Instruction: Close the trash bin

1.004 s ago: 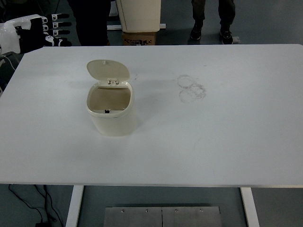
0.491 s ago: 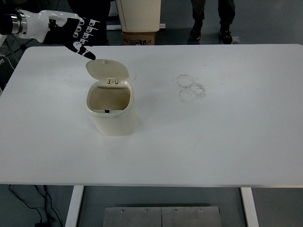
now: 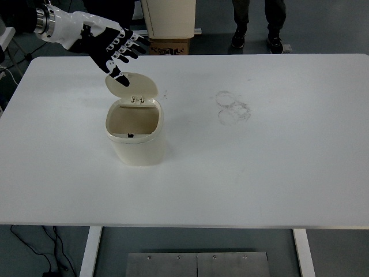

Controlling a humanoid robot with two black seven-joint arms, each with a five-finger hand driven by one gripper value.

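Left hand [image 3: 109, 49], fingers spread and grasping nothing, hangs at the upper left of the frame, its thumb tip just at the top edge of the raised lid [image 3: 131, 88]. We read this placement as preparation to push the lid forward and down. Below it, left of centre on the white table [image 3: 277, 150], the cream trash bin [image 3: 137, 138] stands open.
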